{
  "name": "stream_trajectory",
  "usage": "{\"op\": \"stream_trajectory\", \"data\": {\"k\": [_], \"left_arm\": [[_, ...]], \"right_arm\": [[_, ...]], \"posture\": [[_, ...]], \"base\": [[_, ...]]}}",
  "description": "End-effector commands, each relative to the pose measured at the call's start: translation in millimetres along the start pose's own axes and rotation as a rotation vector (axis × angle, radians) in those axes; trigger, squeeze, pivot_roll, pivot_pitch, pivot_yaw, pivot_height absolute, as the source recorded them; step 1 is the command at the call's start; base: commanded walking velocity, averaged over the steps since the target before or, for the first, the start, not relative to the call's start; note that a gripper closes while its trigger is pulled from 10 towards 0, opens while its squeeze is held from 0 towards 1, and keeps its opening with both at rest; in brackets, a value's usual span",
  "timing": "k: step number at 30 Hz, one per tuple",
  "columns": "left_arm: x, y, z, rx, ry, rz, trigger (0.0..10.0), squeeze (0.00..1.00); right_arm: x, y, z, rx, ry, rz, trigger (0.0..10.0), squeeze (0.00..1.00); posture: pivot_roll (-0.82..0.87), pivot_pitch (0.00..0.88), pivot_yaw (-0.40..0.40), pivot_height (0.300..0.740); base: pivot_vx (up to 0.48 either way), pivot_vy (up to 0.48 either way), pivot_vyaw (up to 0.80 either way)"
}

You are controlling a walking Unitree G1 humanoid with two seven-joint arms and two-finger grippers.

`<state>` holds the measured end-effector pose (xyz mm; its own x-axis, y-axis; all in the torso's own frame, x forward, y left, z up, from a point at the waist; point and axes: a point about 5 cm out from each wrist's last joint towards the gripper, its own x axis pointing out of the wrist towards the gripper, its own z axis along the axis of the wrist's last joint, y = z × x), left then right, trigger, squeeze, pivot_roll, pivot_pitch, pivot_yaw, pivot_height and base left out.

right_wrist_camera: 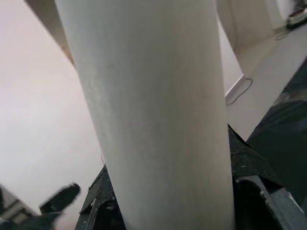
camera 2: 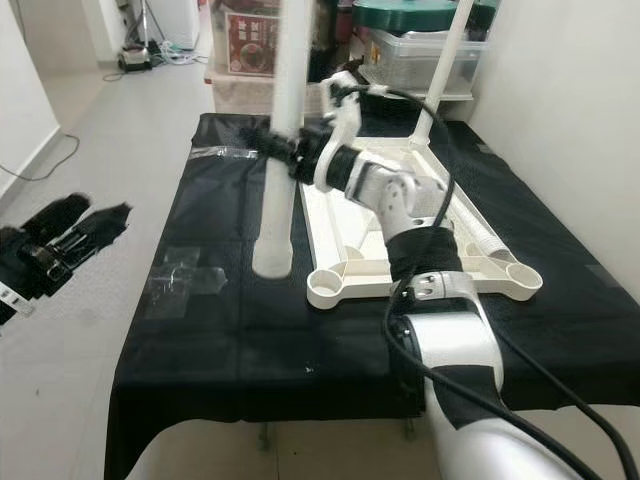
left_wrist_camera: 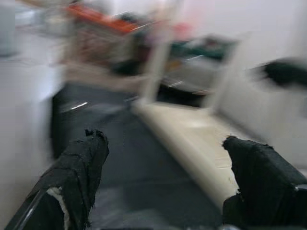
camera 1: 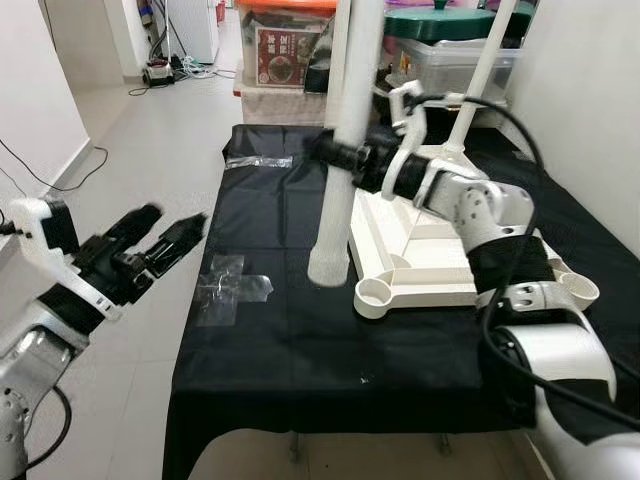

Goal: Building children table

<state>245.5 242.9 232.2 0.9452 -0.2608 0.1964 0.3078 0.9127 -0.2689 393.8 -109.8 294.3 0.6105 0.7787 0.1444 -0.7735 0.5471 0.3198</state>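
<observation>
Right gripper (camera 1: 345,157), clamped round the loose white table leg (camera 1: 340,150), holds it upright with its lower end in the air above the black cloth (camera 1: 280,330), just beside the upturned white table frame (camera 1: 400,240). From the right wrist view I see the leg (right_wrist_camera: 158,120) wedged between the two black fingers (right_wrist_camera: 103,201), which press on either side of it.

Left gripper (camera 1: 150,243) hovers off the table's left edge, over the floor, fingers spread and holding nothing; the left wrist view is blurred, though the frame (left_wrist_camera: 192,139) can be made out ahead.

Two legs (camera 1: 480,80) already stand fitted at the frame's far corners. The near corner socket (camera 1: 372,293) sits open and vacant, close to the held leg's foot.

Hazards, as I judge them:
- The grip sits at mid-height on a long leg, so a small wrist tilt would swing the foot wide and miss the socket.
- A smooth round surface may slip or rotate between the fingers once I push down.
- Pressing off-centre could shove the unrestrained frame across the cloth, or drag the cloth itself towards the edge.
- The frame may tip if load lands on its rim, and the fitted legs would swing with it.

Bracing the frame with my free gripper should reduce most of these.
</observation>
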Motion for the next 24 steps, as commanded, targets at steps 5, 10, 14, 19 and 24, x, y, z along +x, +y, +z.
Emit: {"op": "stream_trajectory", "data": {"k": [5, 10, 14, 19, 24], "left_arm": [[-11.9, 23.8, -31, 0.156, 0.106, 0.286, 10.0, 0.00], [-11.9, 18.1, -37, 0.278, 0.103, 0.289, 10.0, 0.00], [-8.9, 12.3, -40, 0.287, 0.088, 0.268, 10.0, 0.00], [-7.8, 10.8, -39, 0.272, 0.078, 0.260, 10.0, 0.00], [-5.5, 10.7, -37, 0.244, 0.053, 0.282, 10.0, 0.00]], "right_arm": [[-3.8, -11.3, 2, 0.069, -0.097, -0.106, 8.8, 0.00], [-5.6, -16.5, -5, 0.098, -0.124, -0.148, 10.0, 0.00], [-7.2, -20.0, -14, 0.092, -0.142, -0.182, 10.0, 0.00], [-7.7, -20.1, -18, 0.079, -0.145, -0.190, 10.0, 0.00], [-6.5, -20.0, -34, 0.062, -0.133, -0.226, 10.0, 0.00]], "posture": [[0.05, 0.000, -0.078, 0.740], [0.05, 0.000, -0.071, 0.740], [0.05, 0.000, -0.068, 0.740], [0.05, 0.000, -0.068, 0.740], [0.06, 0.000, -0.070, 0.740]], "base": [[0.000, 0.000, 0.00], [0.000, 0.000, 0.00], [0.000, 0.000, 0.00], [0.000, -0.166, 0.00], [0.000, -0.151, 0.00]]}}
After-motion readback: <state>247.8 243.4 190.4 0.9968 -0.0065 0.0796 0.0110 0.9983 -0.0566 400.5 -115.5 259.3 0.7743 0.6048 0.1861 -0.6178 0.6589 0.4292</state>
